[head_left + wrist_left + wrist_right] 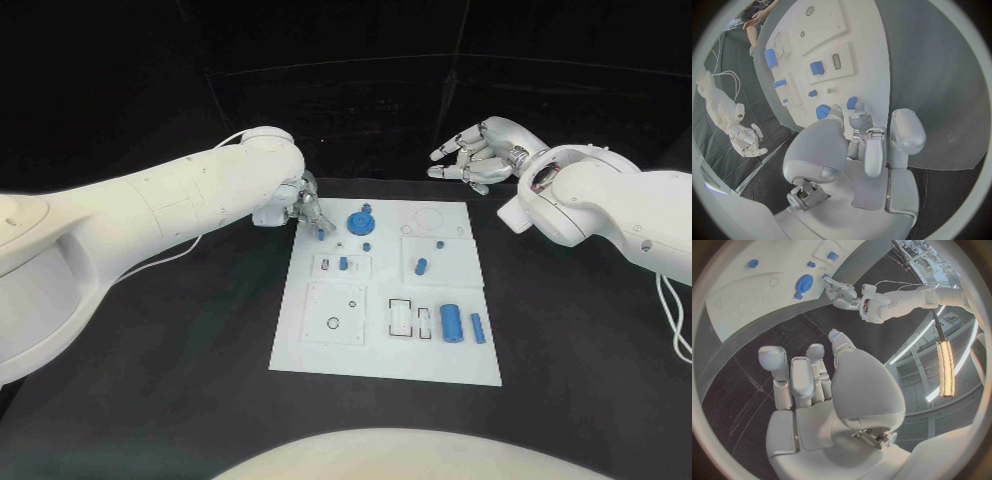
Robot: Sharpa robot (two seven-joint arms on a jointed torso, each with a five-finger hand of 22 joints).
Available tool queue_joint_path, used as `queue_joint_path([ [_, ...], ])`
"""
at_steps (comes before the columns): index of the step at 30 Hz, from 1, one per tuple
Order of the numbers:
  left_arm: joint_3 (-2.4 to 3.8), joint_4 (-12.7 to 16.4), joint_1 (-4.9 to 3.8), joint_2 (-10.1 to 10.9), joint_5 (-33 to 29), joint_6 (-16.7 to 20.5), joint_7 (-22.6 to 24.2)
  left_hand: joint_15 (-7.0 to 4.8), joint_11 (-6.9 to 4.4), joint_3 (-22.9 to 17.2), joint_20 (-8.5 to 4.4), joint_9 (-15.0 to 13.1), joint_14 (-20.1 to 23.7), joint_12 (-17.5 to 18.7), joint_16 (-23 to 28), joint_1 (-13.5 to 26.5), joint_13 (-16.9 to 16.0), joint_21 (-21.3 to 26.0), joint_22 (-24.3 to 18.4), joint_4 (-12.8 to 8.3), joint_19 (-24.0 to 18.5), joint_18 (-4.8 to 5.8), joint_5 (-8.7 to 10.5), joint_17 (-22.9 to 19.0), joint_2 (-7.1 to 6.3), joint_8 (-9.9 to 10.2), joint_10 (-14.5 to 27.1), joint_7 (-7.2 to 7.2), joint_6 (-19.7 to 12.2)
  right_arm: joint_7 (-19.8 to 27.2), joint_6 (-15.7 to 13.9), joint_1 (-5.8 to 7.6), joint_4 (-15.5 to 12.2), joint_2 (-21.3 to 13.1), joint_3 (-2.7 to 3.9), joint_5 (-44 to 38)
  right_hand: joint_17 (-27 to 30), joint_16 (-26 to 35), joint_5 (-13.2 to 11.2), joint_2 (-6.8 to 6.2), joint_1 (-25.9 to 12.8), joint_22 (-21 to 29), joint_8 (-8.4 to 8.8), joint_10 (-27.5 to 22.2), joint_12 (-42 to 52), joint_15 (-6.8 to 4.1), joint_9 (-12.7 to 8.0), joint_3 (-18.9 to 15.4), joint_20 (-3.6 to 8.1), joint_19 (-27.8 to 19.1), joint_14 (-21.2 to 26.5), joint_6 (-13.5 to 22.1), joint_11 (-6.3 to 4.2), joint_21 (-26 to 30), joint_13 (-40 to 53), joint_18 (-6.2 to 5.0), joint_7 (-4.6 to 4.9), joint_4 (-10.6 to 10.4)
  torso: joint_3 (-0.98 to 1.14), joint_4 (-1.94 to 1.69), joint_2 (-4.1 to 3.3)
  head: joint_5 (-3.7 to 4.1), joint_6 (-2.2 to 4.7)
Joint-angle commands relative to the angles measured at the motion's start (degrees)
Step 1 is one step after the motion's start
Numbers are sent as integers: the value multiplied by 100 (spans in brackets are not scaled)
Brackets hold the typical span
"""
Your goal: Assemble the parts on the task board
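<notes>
The white task board (pixel 335 352) lies in the middle of the black table. My left hand (pixel 306 212) is at the board's far left corner, and its fingertips are still open around a small blue part (pixel 319 235), which also appears at the fingertips (pixel 852 103) in the left wrist view. A blue gear (pixel 362 218) sits just to the right of that hand. My right hand (pixel 476 158) hangs above the table beyond the board's far right corner, fingers apart and holding nothing. A blue cylinder (pixel 453 321) lies near the board's near right corner.
More small blue parts (pixel 421 266) stand or lie about the board's middle, and a short one (pixel 477 327) lies beside the cylinder. Black table (pixel 173 380) surrounds the board on all sides.
</notes>
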State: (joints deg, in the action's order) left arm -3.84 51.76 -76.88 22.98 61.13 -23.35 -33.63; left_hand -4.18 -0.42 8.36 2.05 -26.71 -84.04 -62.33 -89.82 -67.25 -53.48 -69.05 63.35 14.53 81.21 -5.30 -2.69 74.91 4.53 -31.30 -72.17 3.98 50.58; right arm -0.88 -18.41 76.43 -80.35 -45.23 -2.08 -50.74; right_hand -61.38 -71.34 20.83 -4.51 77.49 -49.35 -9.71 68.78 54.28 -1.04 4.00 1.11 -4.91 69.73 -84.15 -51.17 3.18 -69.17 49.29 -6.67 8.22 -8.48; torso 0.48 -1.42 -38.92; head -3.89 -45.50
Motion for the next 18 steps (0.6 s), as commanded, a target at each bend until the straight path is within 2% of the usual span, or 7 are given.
queue_joint_path([
  [1, 1, -26, -3, -15, 38, -81, 51, 9, 10, 1, -11, 7, -596, -31, -18, -74, -3, -36, 5, -29, 47, -19, 1, 1509, 13, 30, -45, 7, 46, 56, 22, 12, -6, 5, 4, -11, -4, 27, 19, 40, 12, 2, -32, -27, 21, -28, 4, -29, 3, 30, -60, 43, -5, 33, 2, -94, 10, -16, 0, -4, -1, 8, 0],
  [13, 0, -53, 2, -31, 39, -72, 47, 8, 9, -17, -11, 29, -596, -31, -18, -181, 2, -41, 18, -96, 49, -17, 0, 1509, 77, 37, -46, 6, 69, 58, 21, 12, -7, 12, 4, -11, -2, 29, 22, 42, 14, 2, -33, -26, 22, -28, 4, -30, 3, 31, -59, 44, -5, 33, 3, -95, 11, -17, -1, -4, -3, 16, -11],
  [18, 0, -61, 2, -36, 39, -13, 72, 1, -2, -225, -14, 60, -596, -27, -18, -516, 10, -38, 23, -306, 48, -18, -4, 1509, 316, 52, -44, -3, 85, 59, 20, 12, -7, 15, 4, -11, -2, 29, 22, 42, 14, 2, -33, -26, 22, -28, 4, -30, 3, 31, -59, 44, -5, 33, 3, -95, 11, -17, -1, -5, 0, 16, -20],
])
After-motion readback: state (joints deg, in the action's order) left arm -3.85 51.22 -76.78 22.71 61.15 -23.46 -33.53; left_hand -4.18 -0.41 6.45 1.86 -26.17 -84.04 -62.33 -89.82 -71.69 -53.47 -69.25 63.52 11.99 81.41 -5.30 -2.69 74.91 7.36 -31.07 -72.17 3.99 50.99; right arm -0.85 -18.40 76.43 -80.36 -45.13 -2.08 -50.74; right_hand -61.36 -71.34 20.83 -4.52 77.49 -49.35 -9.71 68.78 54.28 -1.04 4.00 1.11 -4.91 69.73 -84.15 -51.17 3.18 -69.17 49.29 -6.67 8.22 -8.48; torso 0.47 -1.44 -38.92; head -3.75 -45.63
